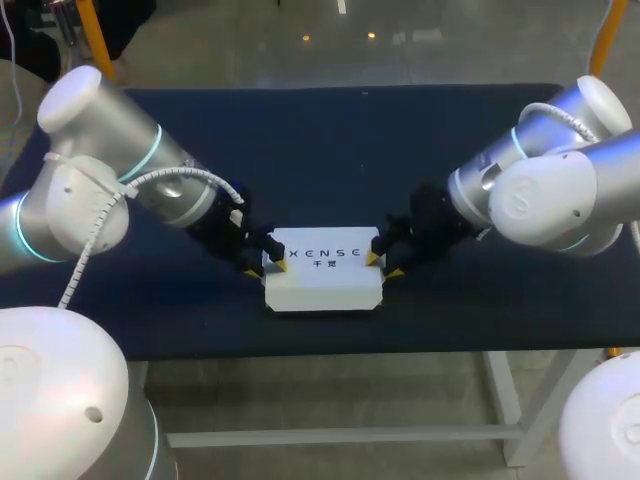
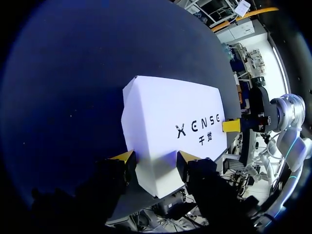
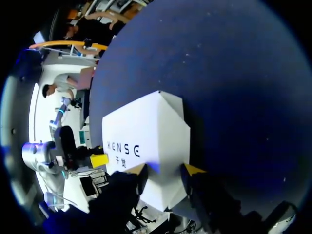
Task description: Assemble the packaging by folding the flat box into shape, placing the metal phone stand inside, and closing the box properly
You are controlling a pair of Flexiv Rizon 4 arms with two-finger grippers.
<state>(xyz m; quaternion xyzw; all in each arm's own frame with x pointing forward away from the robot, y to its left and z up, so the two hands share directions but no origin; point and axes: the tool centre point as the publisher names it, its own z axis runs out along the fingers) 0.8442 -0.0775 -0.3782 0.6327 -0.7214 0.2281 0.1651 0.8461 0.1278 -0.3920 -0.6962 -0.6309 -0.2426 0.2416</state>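
At either end of the white box (image 1: pixel 322 272), left end effector (image 1: pixel 264 266) and right end effector (image 1: pixel 384 265) sit open

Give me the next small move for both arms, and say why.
Probably press both ends inward gently to seat the flaps: the white box already looks closed, with the left gripper and right gripper at its opposite ends.

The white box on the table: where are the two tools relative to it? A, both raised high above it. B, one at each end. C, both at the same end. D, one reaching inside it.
B: in the head view the left tool is at the left end of the closed white box and the right tool is at its right end, both down at box level.
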